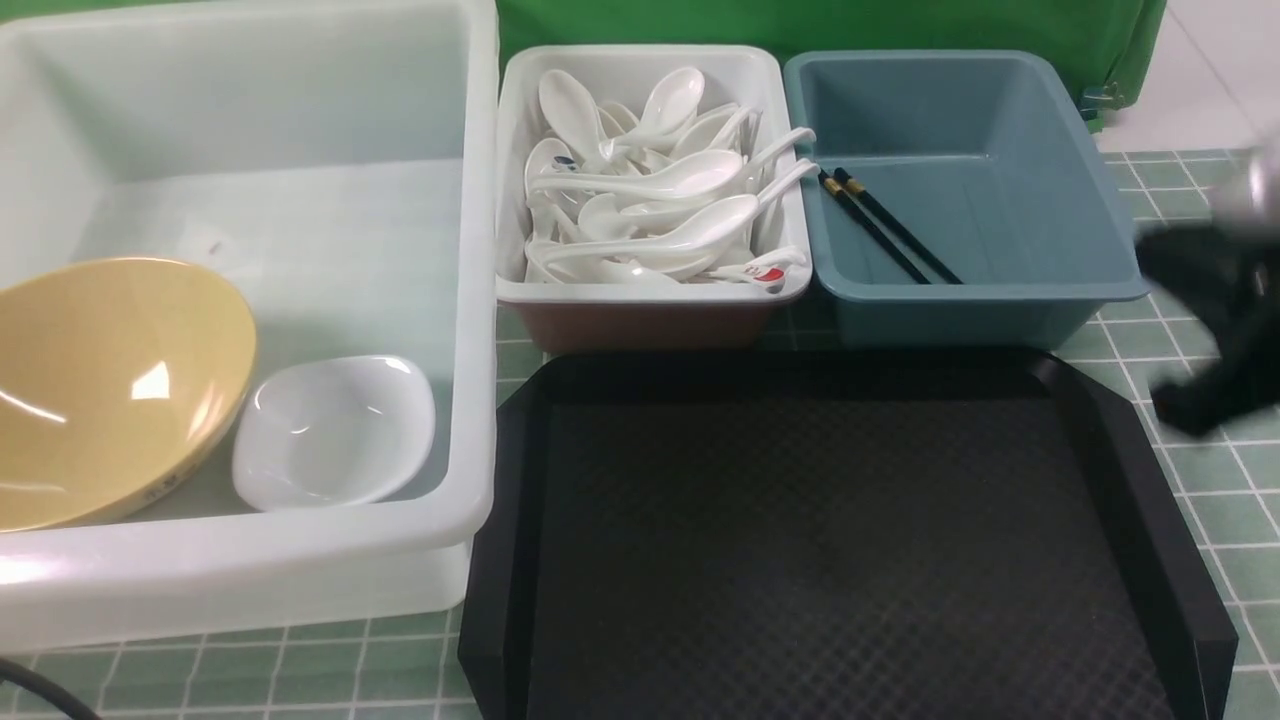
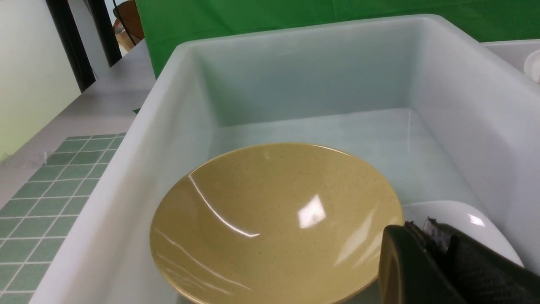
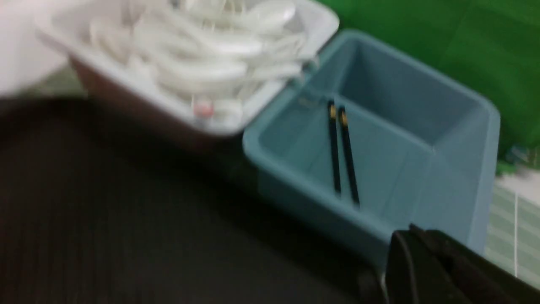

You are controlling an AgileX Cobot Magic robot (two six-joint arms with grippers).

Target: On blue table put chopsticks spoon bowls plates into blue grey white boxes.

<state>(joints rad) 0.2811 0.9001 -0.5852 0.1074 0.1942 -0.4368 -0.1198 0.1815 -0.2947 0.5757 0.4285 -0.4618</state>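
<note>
The mustard-yellow bowl [image 1: 110,390] lies tilted in the very large translucent white box [image 1: 478,300], and the small white dish [image 1: 335,430] lies beside it. The spoons [image 1: 650,190] fill the small white box [image 1: 640,58]. The black chopsticks [image 1: 885,235] lie in the blue-grey box [image 1: 1080,200]. In the left wrist view, my left gripper [image 2: 422,230] is shut and empty, above the gap between the bowl [image 2: 274,219] and the dish [image 2: 464,219]. My right gripper [image 1: 1190,300] is a blur right of the blue-grey box. In the right wrist view [image 3: 411,234] it is shut and empty.
A black diamond-textured tray [image 1: 830,540] lies in front of the two smaller boxes. The tiled table [image 1: 1240,540] shows to the right of it. A green backdrop stands behind the boxes.
</note>
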